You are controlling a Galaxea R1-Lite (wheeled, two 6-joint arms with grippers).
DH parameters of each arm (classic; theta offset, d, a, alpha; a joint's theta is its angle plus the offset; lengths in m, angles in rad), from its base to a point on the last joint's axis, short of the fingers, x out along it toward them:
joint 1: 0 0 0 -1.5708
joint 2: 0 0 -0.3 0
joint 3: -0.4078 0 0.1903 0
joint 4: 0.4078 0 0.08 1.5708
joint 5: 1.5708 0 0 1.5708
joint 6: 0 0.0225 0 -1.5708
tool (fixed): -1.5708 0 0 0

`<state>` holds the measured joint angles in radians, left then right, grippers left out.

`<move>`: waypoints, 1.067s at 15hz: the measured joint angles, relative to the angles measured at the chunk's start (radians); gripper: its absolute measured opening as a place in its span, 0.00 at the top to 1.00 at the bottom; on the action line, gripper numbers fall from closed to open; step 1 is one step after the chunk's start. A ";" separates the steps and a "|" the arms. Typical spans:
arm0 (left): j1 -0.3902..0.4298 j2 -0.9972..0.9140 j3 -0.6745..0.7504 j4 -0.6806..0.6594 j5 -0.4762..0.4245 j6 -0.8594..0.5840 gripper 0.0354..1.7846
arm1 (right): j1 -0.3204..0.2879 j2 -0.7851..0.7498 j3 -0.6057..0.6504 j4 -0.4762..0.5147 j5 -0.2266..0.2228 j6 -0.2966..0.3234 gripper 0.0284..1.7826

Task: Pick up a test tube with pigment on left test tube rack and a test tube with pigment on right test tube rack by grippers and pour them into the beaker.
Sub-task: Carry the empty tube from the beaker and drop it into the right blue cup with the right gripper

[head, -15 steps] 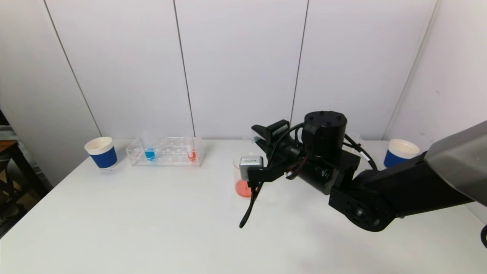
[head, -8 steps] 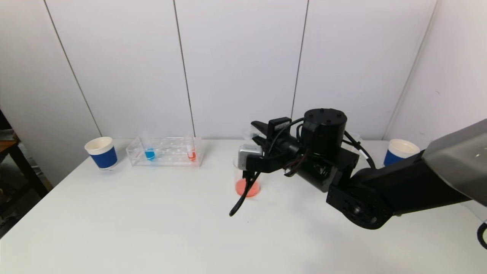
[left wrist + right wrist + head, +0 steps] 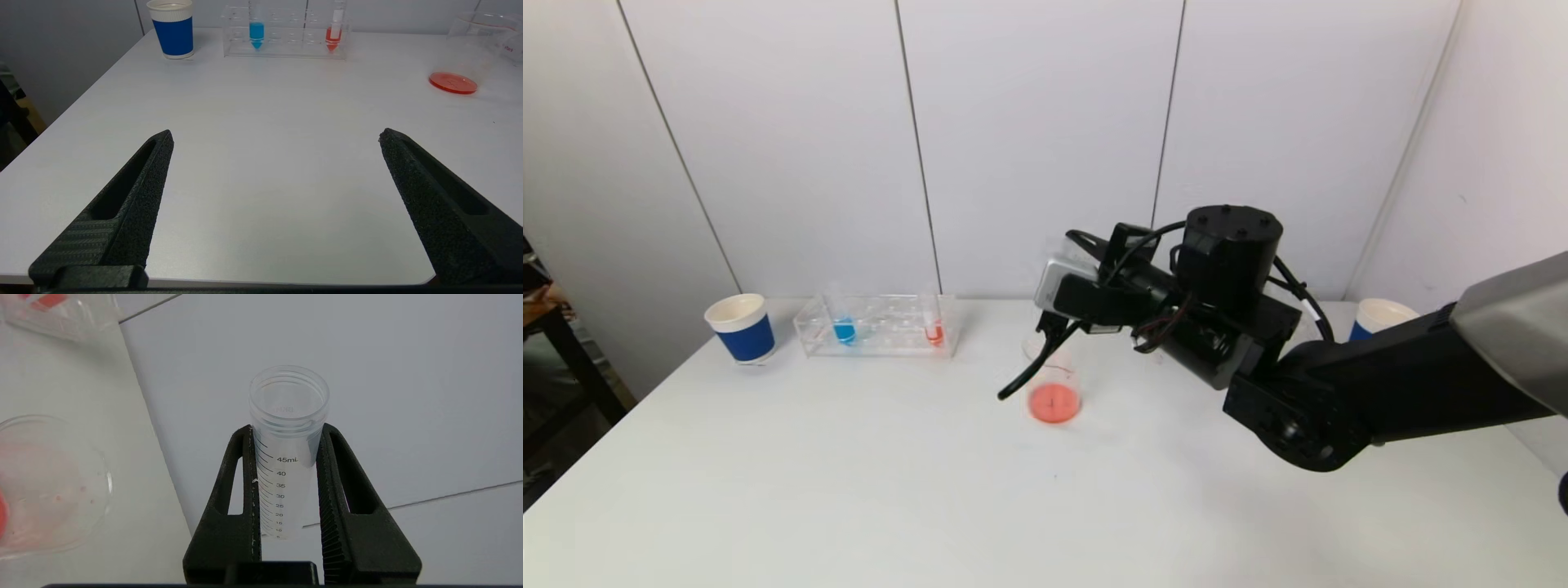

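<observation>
1. Right, the right gripper (image 3: 286, 435) is up above the table (image 3: 849, 457), near the beaker (image 3: 1054, 384), its two fingers (image 3: 245, 477) pressed against the sides of a clear test tube (image 3: 286, 457).
2. That tube looks empty from the wrist view, open mouth tilted toward the camera, graduation marks showing between the fingers.
3. The beaker sits mid-table with a shallow pool of red liquid (image 3: 1054, 403) at its bottom; a black cable (image 3: 1033, 371) from the arm hangs across in front of it.
4. Over on the left side, the left test tube rack (image 3: 878, 325) stands near the back wall, one tube with blue pigment (image 3: 844, 329) at one end, one tube with red pigment (image 3: 934, 331) at the other.
5. A blue paper cup (image 3: 740, 327) is just beside that rack; a second blue cup (image 3: 1380, 318) peeks out behind the right arm.
6. The left gripper (image 3: 276, 136) hangs low over the near table edge, fingers spread wide, nothing between them, well apart from the rack.
</observation>
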<state>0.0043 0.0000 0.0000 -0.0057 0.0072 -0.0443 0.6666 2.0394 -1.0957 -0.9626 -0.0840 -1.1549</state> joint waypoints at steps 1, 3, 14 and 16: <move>0.000 0.000 0.000 0.000 0.000 0.000 0.01 | -0.002 -0.003 -0.014 -0.001 -0.002 0.036 0.75; 0.000 0.000 0.000 0.000 -0.001 0.000 0.01 | -0.006 -0.011 -0.043 -0.004 -0.006 0.110 0.75; 0.000 0.000 0.000 0.000 0.000 0.000 0.01 | -0.158 -0.184 -0.148 0.039 -0.134 0.489 0.75; 0.000 0.000 0.000 0.000 0.000 0.000 0.01 | -0.193 -0.225 -0.141 0.065 -0.153 0.554 0.75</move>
<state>0.0043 0.0000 0.0000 -0.0053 0.0072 -0.0440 0.4732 1.8140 -1.2372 -0.8977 -0.2366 -0.6004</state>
